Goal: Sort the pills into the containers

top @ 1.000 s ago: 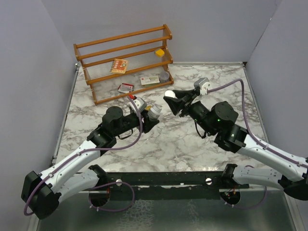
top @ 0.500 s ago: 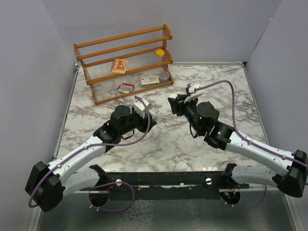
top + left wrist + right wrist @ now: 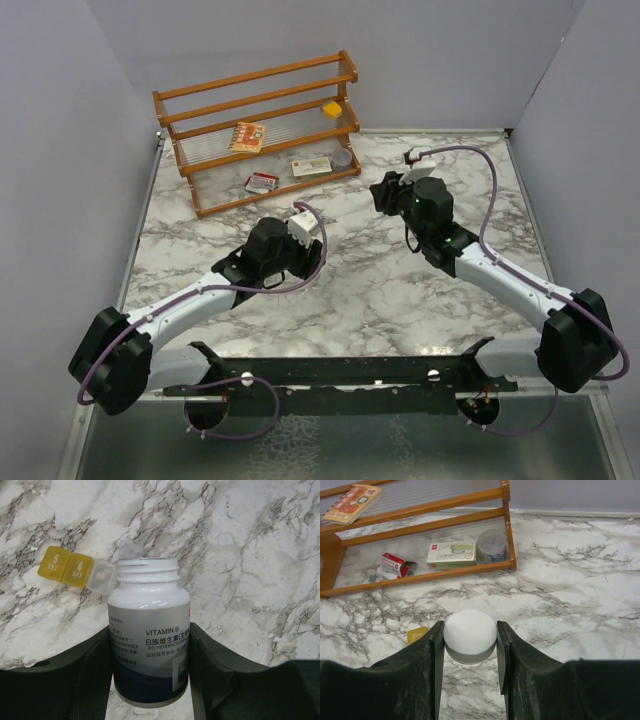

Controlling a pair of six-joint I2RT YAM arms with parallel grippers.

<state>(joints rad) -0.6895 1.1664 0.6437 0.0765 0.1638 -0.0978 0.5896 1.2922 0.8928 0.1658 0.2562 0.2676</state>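
My left gripper (image 3: 150,630) is shut on a white vitamin bottle (image 3: 148,605) with a dark blue base and no cap. The bottle's open mouth points away from the camera, close to a yellow pill box (image 3: 67,570) marked FRI and SAT. One clear compartment lid (image 3: 107,577) of that box stands open beside the mouth. No pills show. My right gripper (image 3: 470,627) is shut on the bottle's round white cap (image 3: 470,632), held above the marble with the yellow pill box (image 3: 417,634) below left. From above, the left gripper (image 3: 312,252) sits mid-table and the right gripper (image 3: 380,190) farther back.
A wooden rack (image 3: 255,100) stands at the back left with a yellow cube (image 3: 331,108), a printed booklet (image 3: 247,136), a red-white box (image 3: 394,564), a green box (image 3: 451,555) and a round clear plastic tub. Grey walls enclose the marble table (image 3: 450,330).
The right gripper has drawn back and to the right with the cap, away from the bottle. The left arm has lowered the bottle and turned its wrist.
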